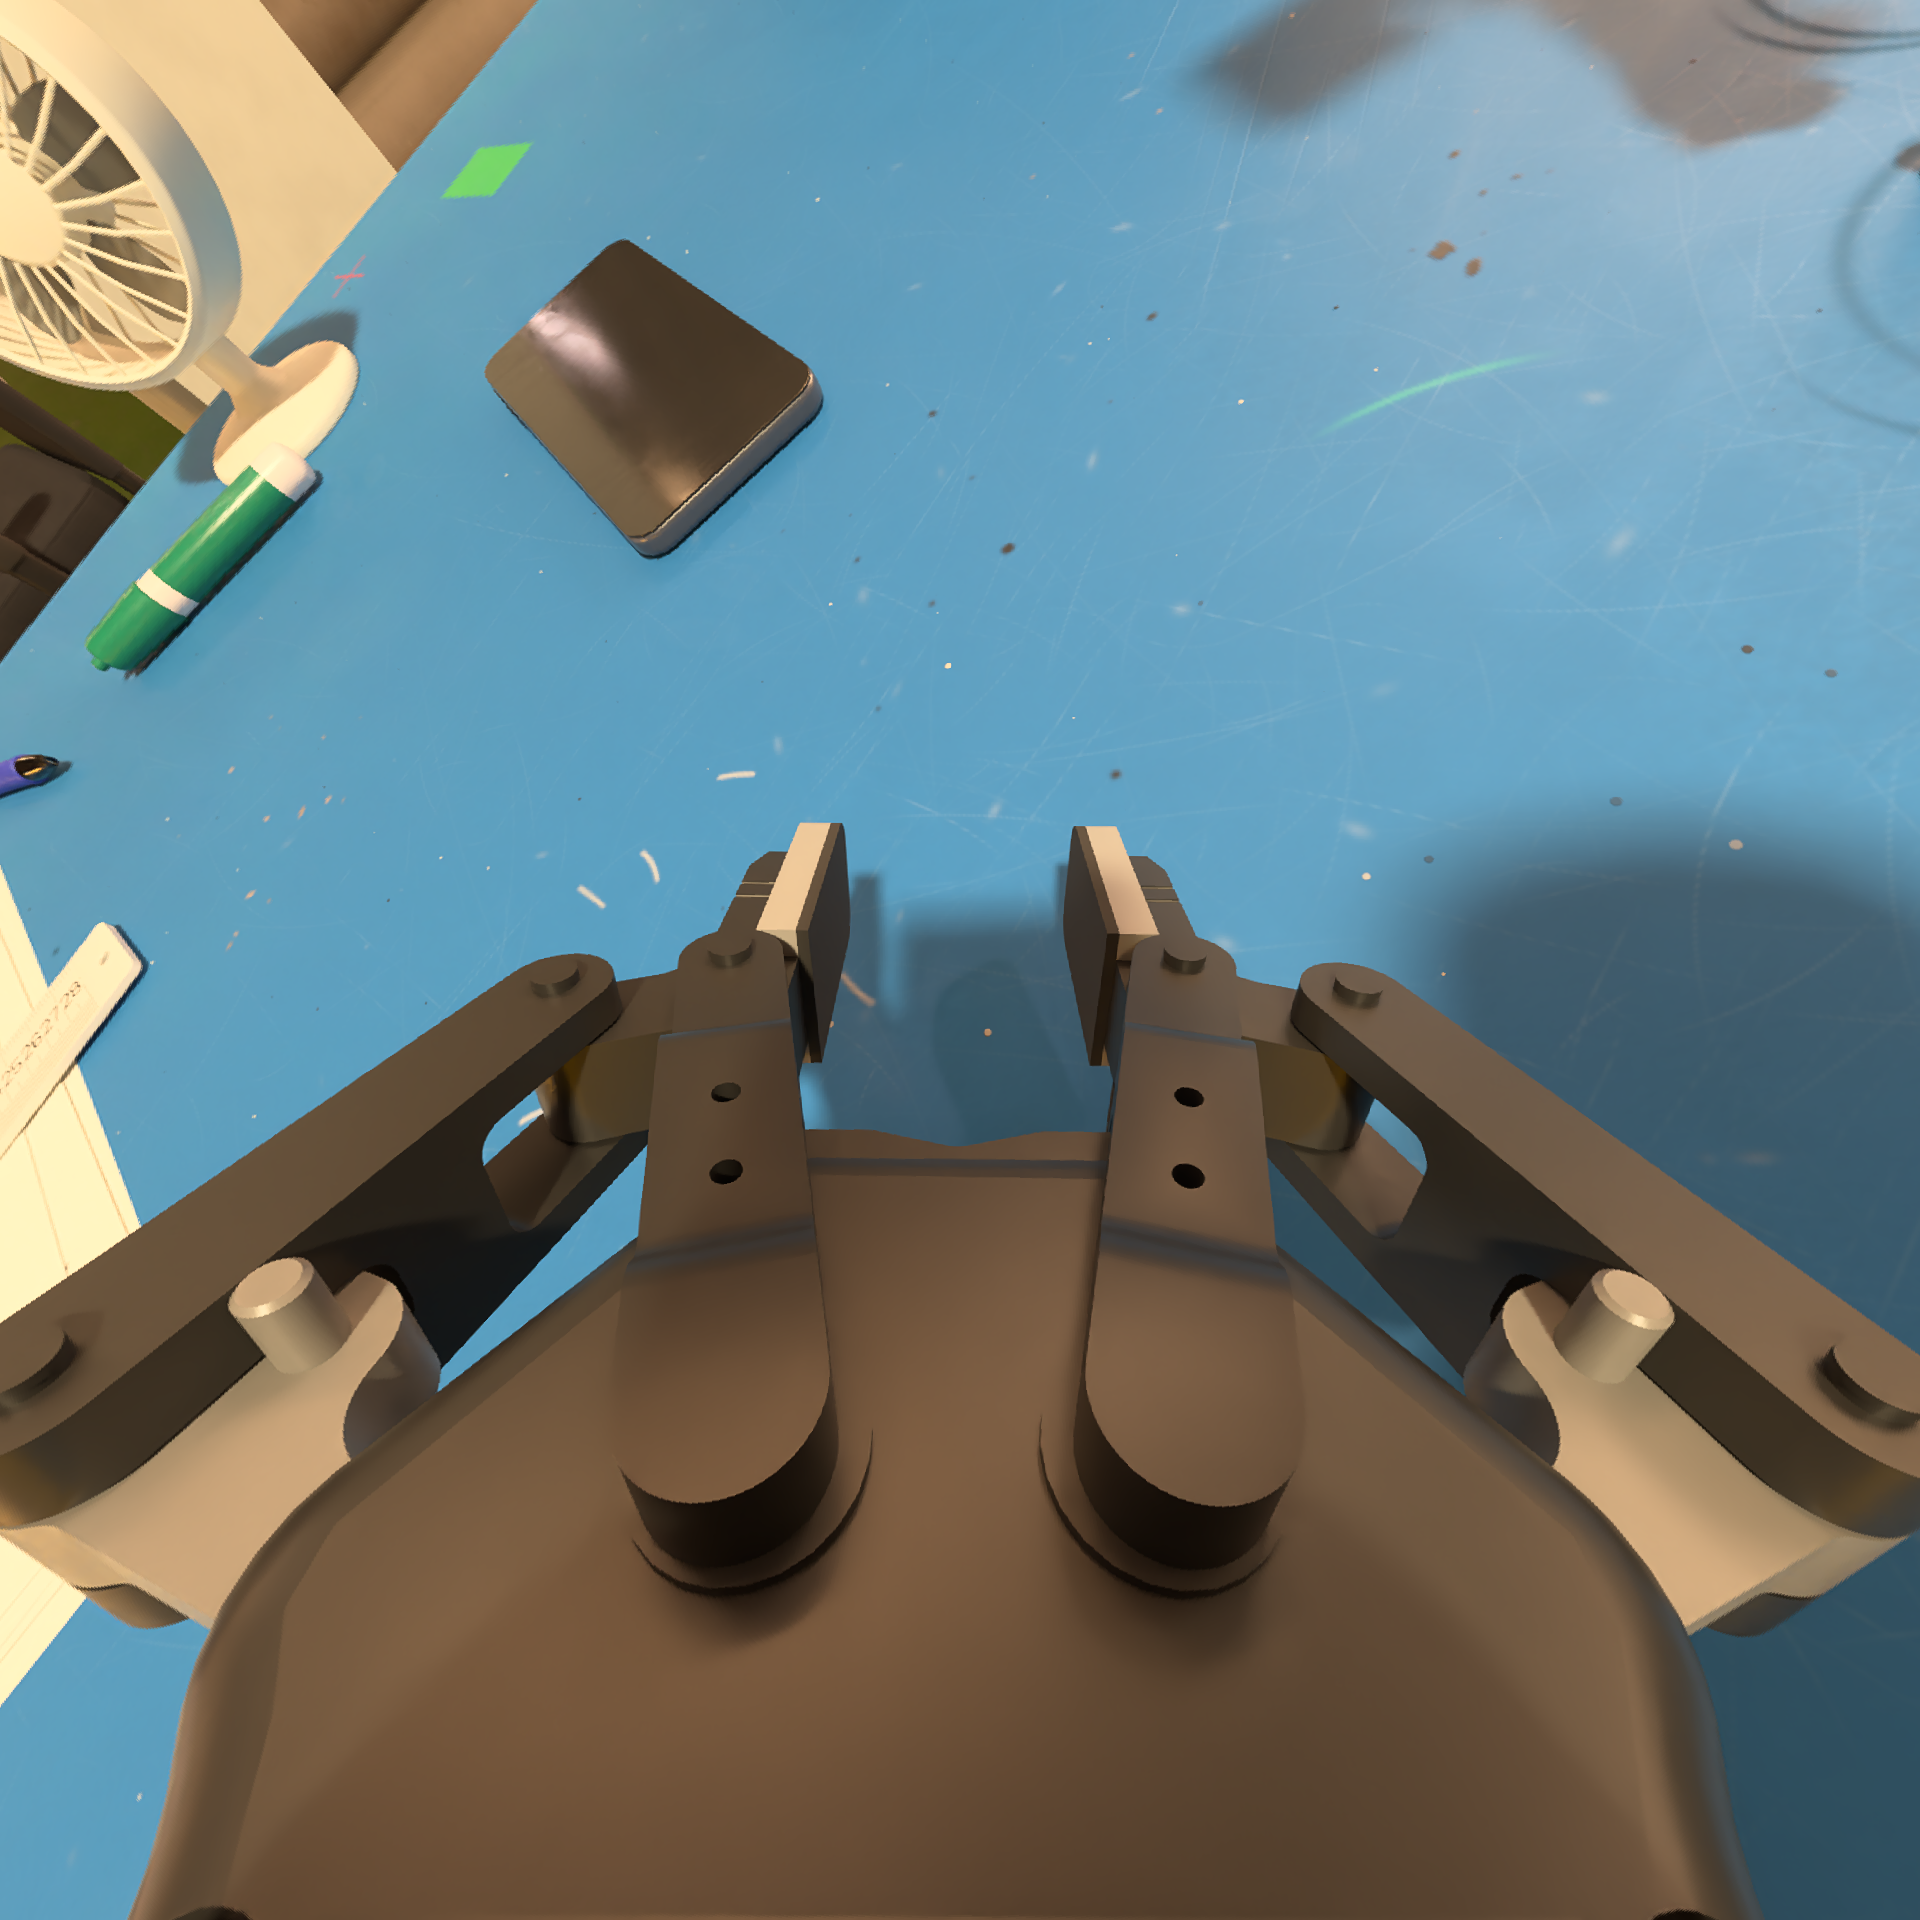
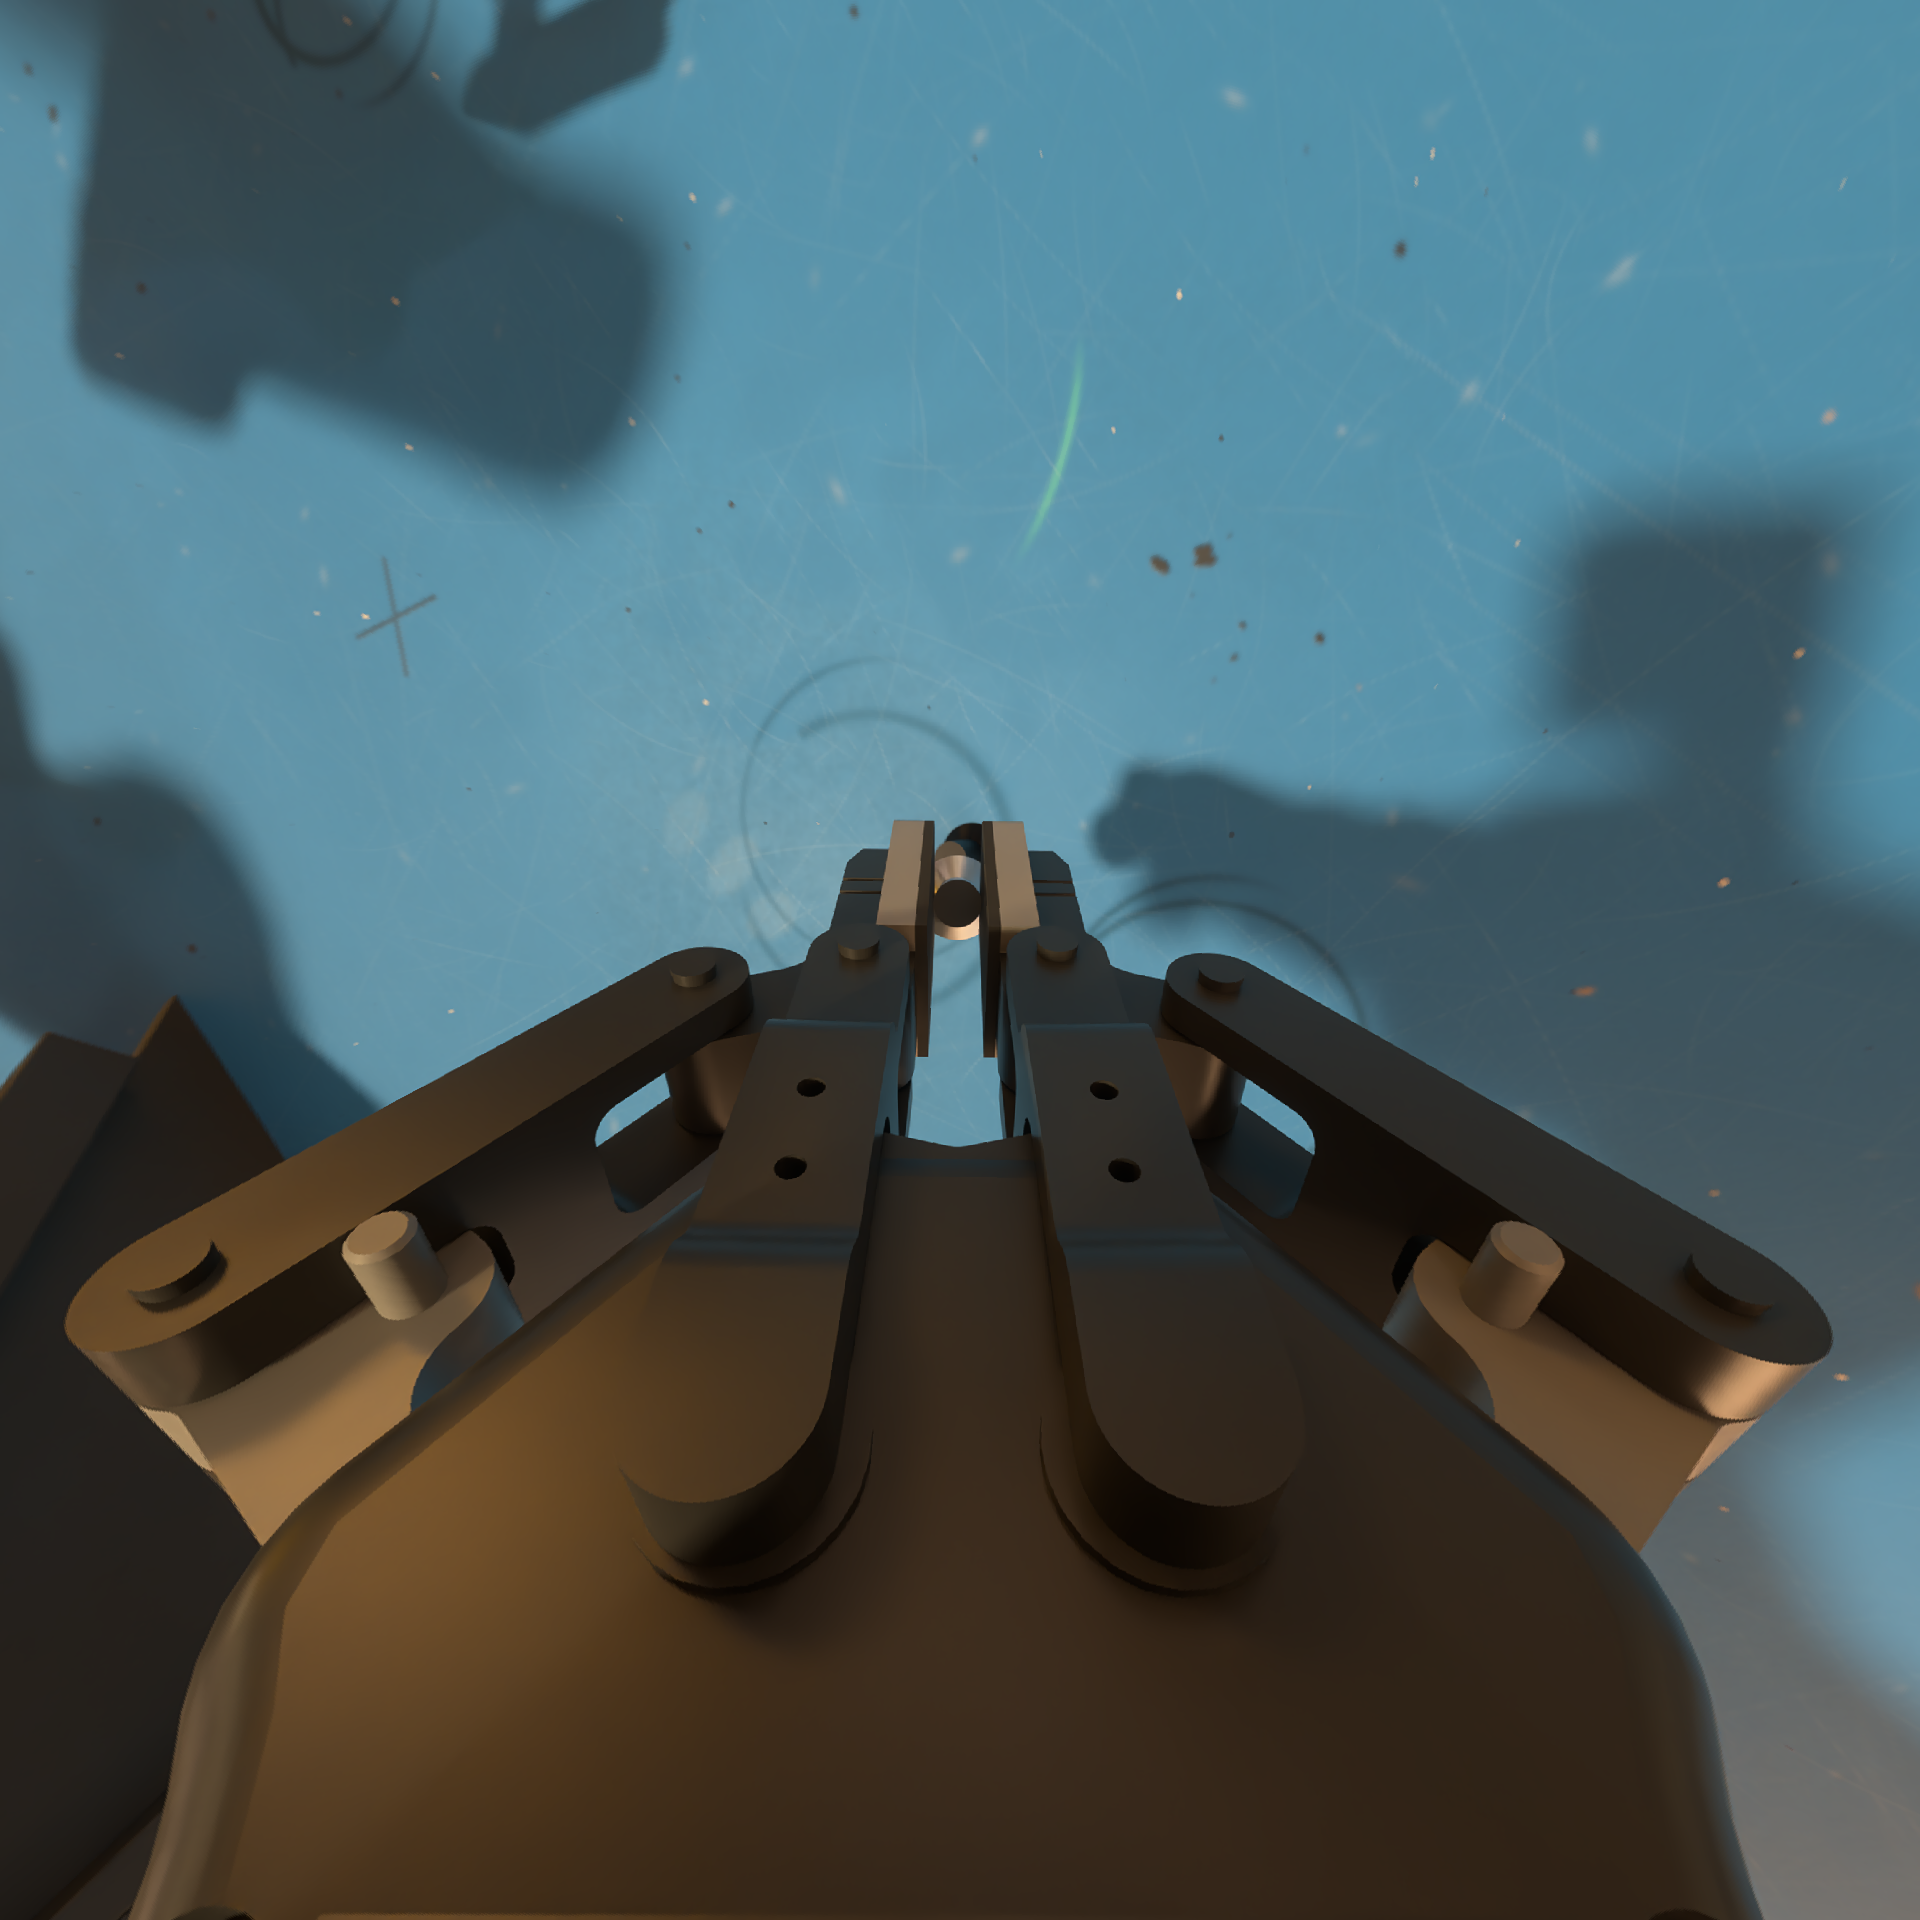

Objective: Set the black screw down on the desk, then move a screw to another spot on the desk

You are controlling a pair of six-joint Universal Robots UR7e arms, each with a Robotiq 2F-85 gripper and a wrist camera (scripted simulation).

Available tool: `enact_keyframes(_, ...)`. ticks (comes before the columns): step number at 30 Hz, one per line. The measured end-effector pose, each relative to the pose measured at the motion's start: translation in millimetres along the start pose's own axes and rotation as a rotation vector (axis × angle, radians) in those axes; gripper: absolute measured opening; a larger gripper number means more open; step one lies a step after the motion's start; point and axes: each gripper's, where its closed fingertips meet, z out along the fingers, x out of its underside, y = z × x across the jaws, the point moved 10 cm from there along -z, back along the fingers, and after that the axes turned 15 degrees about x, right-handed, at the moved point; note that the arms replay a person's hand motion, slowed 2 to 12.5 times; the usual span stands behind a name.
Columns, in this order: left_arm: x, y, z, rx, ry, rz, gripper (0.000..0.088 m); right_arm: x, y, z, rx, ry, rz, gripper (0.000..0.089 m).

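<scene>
In the right wrist view my right gripper [image 2: 957,868] is shut on a small screw [image 2: 956,899] with a pale shank and a dark end, held between the pads [image 2: 906,873] above the blue desk [image 2: 1247,312]. How high it hangs over the desk I cannot tell. In the left wrist view my left gripper [image 1: 958,904] is open and empty, hovering over the blue desk [image 1: 1247,520]. No screw shows in the left wrist view.
In the left wrist view a dark square slab [image 1: 655,395], a green marker [image 1: 203,566], a white fan [image 1: 114,218], a small green patch [image 1: 486,169], a pen tip [image 1: 31,774] and a white ruler [image 1: 62,1023] lie along the left. A dark box corner [image 2: 104,1195] shows at the right wrist view's lower left.
</scene>
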Motion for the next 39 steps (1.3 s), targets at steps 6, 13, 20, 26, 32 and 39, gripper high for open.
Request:
enact_keyframes(6, 0, -2, 1, -0.007, 0.007, 0.017, 0.0381, 20.6, 4, 19, 0.032, -0.049, 0.006, 0.0079)
enact_keyframes(13, 0, -2, 1, -0.009, 0.012, 0.024, 0.0381, 29.5, 7, 27, 0.080, -0.014, 0.010, 0.0079)
enact_keyframes(20, 0, -1, 1, -0.005, 0.006, 0.014, 0.0381, 24.5, 12, 29, 0.117, -0.073, -0.020, 0.0079)
enact_keyframes(26, 0, 0, -1, 0.002, -0.004, -0.007, 0.0380, 21.1, 10, 33, 0.170, -0.069, -0.022, 0.0079)
enact_keyframes(32, 0, 1, -1, 0.010, -0.007, -0.024, 0.0380, 20.4, 9, 36, 0.191, -0.064, -0.017, 0.0079)
enact_keyframes(39, 0, 2, -1, 0.015, -0.009, -0.031, 0.0381, 21.3, 5, 41, 0.196, -0.044, 0.009, 0.0079)
